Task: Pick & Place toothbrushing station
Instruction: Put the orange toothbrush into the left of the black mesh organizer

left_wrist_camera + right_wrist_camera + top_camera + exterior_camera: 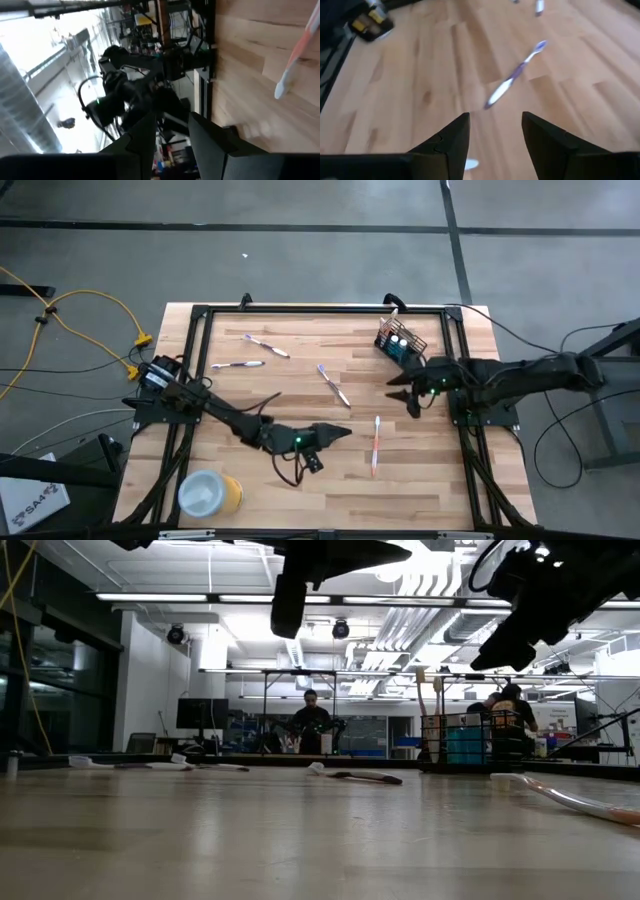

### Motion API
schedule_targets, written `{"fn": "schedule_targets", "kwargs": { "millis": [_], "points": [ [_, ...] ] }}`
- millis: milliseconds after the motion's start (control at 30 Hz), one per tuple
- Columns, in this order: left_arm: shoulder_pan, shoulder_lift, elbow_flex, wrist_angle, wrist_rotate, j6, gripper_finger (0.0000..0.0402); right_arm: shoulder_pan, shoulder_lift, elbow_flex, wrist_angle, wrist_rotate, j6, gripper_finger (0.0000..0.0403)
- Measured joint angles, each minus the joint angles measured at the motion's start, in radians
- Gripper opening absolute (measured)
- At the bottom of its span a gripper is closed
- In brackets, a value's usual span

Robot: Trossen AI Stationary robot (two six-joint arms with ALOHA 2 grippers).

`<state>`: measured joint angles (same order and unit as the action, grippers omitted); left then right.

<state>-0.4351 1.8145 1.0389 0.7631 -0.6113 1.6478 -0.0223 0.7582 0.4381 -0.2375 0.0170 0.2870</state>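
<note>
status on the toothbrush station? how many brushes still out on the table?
Done: the wire-mesh holder stands at the table's far right with two blue tubes inside. In hand: nothing; the left gripper and right gripper are both open and empty. Left: four toothbrushes loose, the purple toothbrush, orange-pink toothbrush and two white toothbrushes.

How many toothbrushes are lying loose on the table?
4: two near the far-left corner, a purple one mid-table, a pink one toward the near right. The mesh holder may hide others.
</note>
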Motion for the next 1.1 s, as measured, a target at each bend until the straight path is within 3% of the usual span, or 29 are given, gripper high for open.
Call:
{"fn": "schedule_targets", "kwargs": {
  "millis": [300, 600, 700, 867, 1000, 1100],
  "points": [
    [-0.032, 0.000, 0.000, 0.000, -0.041, -0.160, 0.0110, 0.173, 0.081, 0.000, -0.001, 0.084, -0.106, 0.0171],
    [-0.048, 0.000, 0.000, 0.000, -0.148, -0.366, 0.0110, 0.338, 0.121, 0.000, -0.001, 0.310, -0.259, 0.0165],
    [-0.059, 0.000, 0.000, -0.001, -0.162, -0.403, 0.0110, 0.370, 0.129, 0.000, 0.001, 0.344, -0.156, 0.0164],
    [-0.072, 0.000, 0.000, -0.001, -0.210, -0.438, 0.0110, 0.385, 0.152, 0.000, 0.000, 0.338, 0.200, 0.0162],
    [-0.075, 0.000, 0.000, 0.000, -0.246, -0.480, 0.0110, 0.385, 0.174, 0.001, 0.009, 0.255, 0.511, 0.0162],
    [-0.075, 0.000, 0.000, 0.000, -0.280, -0.502, 0.0110, 0.385, 0.191, 0.001, 0.019, 0.190, 0.633, 0.0162]
  ]
}}
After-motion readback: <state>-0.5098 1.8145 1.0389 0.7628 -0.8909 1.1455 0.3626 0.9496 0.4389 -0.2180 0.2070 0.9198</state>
